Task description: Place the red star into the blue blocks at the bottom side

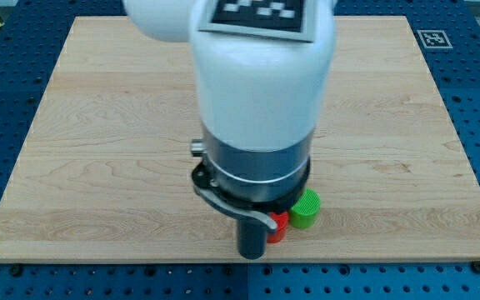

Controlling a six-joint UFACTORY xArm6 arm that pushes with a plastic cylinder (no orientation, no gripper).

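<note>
The arm's white and dark body fills the middle of the view and hides much of the wooden board (98,125). A small part of a red block (278,227) shows at the view's bottom, just right of the dark rod; its shape cannot be made out. A green block (306,209), roundish, sits right of and touching the red one. My tip (252,255) is near the board's bottom edge, immediately left of the red block. No blue blocks are visible; they may be hidden behind the arm.
A fiducial marker (432,38) sits on the blue perforated table beyond the board's top right corner. The board's bottom edge (140,260) runs just below my tip.
</note>
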